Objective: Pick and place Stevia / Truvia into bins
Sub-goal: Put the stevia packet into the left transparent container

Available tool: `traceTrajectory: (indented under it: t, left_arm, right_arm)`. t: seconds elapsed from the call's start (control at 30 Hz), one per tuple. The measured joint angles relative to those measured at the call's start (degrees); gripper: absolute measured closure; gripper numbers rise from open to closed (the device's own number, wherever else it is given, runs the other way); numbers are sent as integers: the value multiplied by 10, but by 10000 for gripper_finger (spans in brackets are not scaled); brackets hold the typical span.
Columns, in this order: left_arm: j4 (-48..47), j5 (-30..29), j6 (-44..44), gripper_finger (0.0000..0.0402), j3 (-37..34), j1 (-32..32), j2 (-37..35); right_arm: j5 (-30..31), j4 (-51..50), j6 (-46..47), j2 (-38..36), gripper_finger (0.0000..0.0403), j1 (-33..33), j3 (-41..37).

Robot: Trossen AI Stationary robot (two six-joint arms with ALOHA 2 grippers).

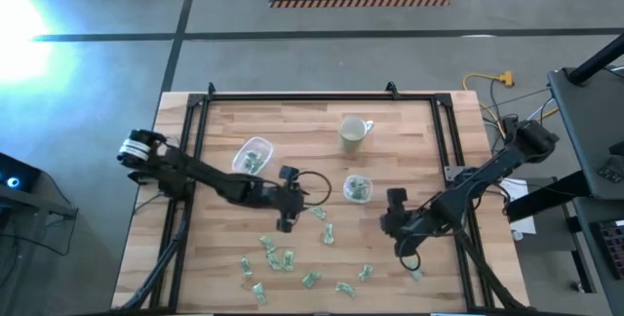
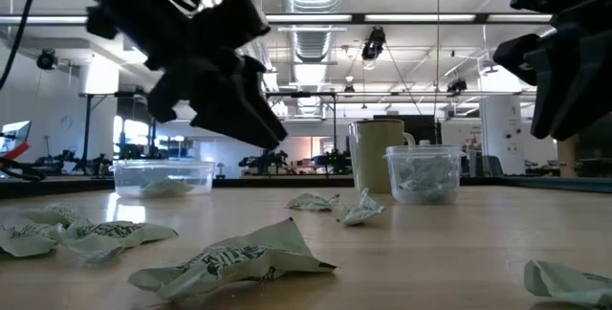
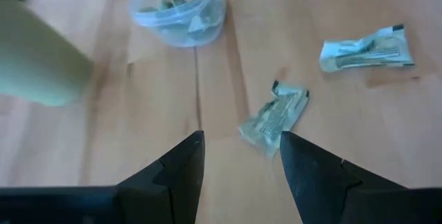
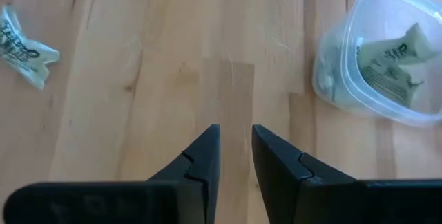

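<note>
Off past my left fingers (image 3: 181, 169) the pale mug (image 3: 34, 54) is a blur, sliced by the frame edge so I cannot see its handle or rim. The small clear bin (image 3: 181, 10) ahead of those fingers loses its far rim to the edge, and I cannot count the packets inside. Beyond my right fingers (image 4: 207, 156) the same small bin (image 4: 387, 58) runs out of frame on one side, and a packet (image 4: 24, 48) out to the other side is clipped too. Its print is too small to read. From table height my own arms show only as dark shapes.
</note>
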Motion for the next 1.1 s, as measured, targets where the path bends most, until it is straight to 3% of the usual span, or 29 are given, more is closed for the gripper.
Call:
traceTrajectory:
  t: [0.47, 1.1]
  left_arm:
    - [5, 140, 14, 228, 60, 58, 91]
    - [-25, 175, 9, 228, 80, 69, 132]
  right_arm:
    - [3, 13, 2, -6, 335, 0, -14]
    - [3, 16, 1, -6, 335, 0, -15]
